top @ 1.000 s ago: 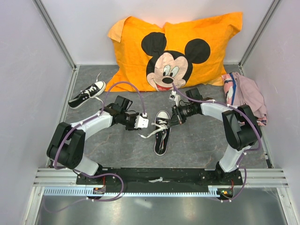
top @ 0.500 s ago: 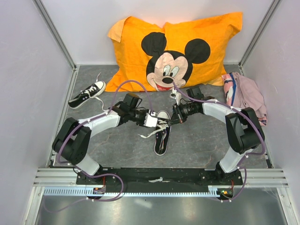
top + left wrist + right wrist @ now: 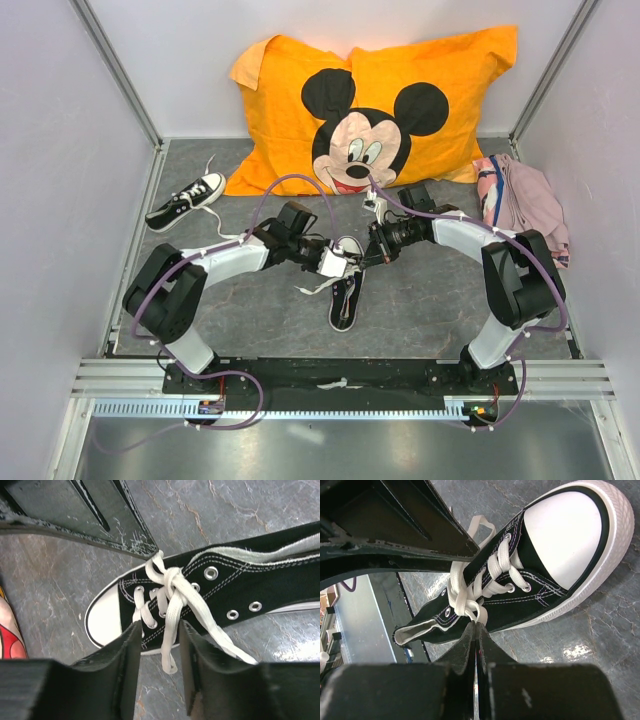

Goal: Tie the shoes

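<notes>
**As two grippers meet at the laces of one shoe**

Where the surface has its middle, one black shoe lies on its sole, with the white toe cap toward the far edge and the heel toward the near edge. Its white laces are crossed into one simple knot above the eyelets nearer the toe, and two loose ends fall over the side of the shoe onto the surface.

The left gripper hangs just over this shoe from the left side. Its fingers stand apart, released, and one loose lace end runs down through the gap between them, but they do not press it. The right gripper comes from the right side. Its fingers are clenched together, and at their tips they pinch a strand of the laces just beside the knot, so that the strand rises to a small point there. The two grippers are very near each other, almost touching above the lacing.

A second shoe of the same kind lies well apart, near the far left corner, close to the left edge, with a lace end trailing from it. An orange pillow with a cartoon mouse leans along the far edge. A pink folded cloth lies at the right edge, toward the far right corner.
</notes>
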Tool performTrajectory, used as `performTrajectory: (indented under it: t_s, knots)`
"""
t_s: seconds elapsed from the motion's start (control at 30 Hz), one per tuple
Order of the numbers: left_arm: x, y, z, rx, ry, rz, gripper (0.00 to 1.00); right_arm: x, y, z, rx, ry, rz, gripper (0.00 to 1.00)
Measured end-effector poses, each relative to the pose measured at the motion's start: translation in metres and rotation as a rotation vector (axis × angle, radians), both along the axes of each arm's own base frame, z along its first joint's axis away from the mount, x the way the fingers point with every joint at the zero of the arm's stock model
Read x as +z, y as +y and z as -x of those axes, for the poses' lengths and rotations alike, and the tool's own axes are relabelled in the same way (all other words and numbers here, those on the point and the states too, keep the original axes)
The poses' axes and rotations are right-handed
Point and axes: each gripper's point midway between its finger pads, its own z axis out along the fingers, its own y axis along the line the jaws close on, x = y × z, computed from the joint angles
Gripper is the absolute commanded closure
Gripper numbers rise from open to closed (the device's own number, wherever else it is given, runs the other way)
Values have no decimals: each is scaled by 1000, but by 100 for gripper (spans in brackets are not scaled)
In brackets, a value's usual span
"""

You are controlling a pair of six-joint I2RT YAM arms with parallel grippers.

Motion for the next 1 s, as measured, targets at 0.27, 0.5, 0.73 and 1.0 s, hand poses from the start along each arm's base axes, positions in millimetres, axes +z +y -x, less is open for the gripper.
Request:
performTrajectory:
  t_s: [0.27,0.5,0.73,1.0]
  knots:
    - [0,-2,2,-11,3,-6,73,1,-1,-1,3,-5,11,100]
    - [-3,-1,5,-24,3,-17,88,3,-2,-2,5,-13,17,100]
    - [-7,1,5,-22,4,-36,98,3,-6,-2,5,-15,29,100]
    - [-14,8,9,-12,24,-62,98,-1,-26,-6,-14,-21,65,100]
